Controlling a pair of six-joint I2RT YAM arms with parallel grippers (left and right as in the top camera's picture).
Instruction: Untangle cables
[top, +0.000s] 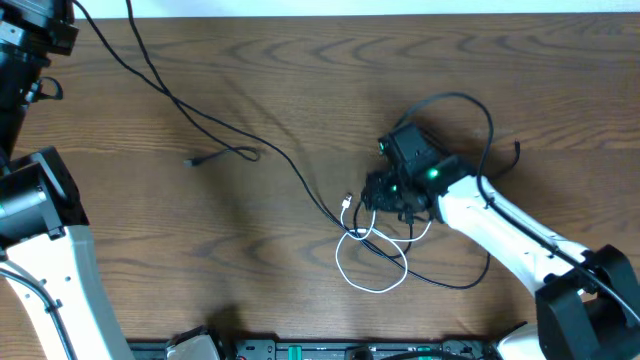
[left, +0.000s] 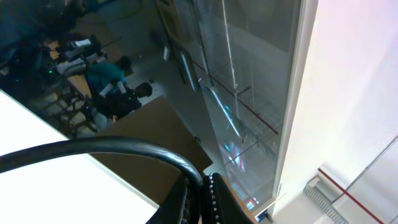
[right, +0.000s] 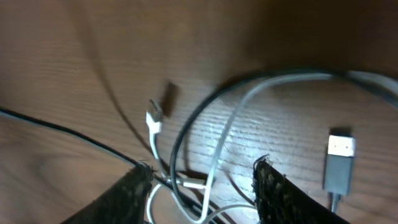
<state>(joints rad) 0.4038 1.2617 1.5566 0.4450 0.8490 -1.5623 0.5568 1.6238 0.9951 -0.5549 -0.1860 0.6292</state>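
Item: cables, three, thin cords on the wooden counter (top: 200, 250).

Location: the knot lies right of centre in the overhead frame, directly under my right arm.

- White cable (right: 227, 132): short and coiled in a loose loop, so it has no single axis. Its white plug (right: 154, 119) points toward the top of the wrist frame.
- Long black cable (top: 305, 180): its long axis runs diagonally from the upper left of the frame down into the knot.
- Second black cable (top: 445, 284): it sweeps out low and right of the knot. A flat plug (right: 339, 155) stands lengthwise, metal end up.

Handling, as I judge it: light, limp and a little springy, with a slick jacket. A hard pull would likely tighten the crossings. The best hold is a single strand just behind a plug, or the plug body itself, not the crossed middle.

My right fingers (right: 280, 193): apart, one on each side of the white and black strands, clamped on neither.

My left fingers (left: 214, 199): together, raised off the counter. I cannot tell whether they pinch a cord.
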